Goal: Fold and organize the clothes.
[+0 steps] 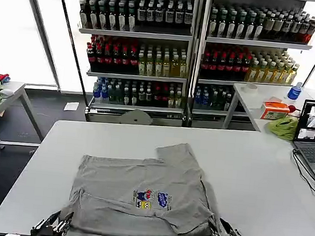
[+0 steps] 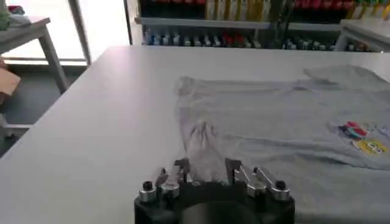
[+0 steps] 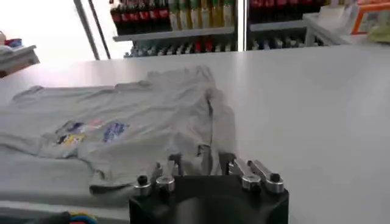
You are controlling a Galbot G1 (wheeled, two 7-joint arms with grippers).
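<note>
Grey shirt [image 1: 141, 197] lies at the white table's [image 1: 252, 177] six-o'clock edge in the head view; left wrist view: left gripper [image 2: 206, 174] is open at its hem; right wrist view: right gripper [image 3: 201, 165] is open at the cloth likewise.

The head camera looks forward and down across the white bench [image 1: 263, 178] toward drink shelves [image 1: 192, 49]. Both wrist cameras sit low behind their claws at the near edge, sharing the grey shirt [image 1: 145, 192].
</note>
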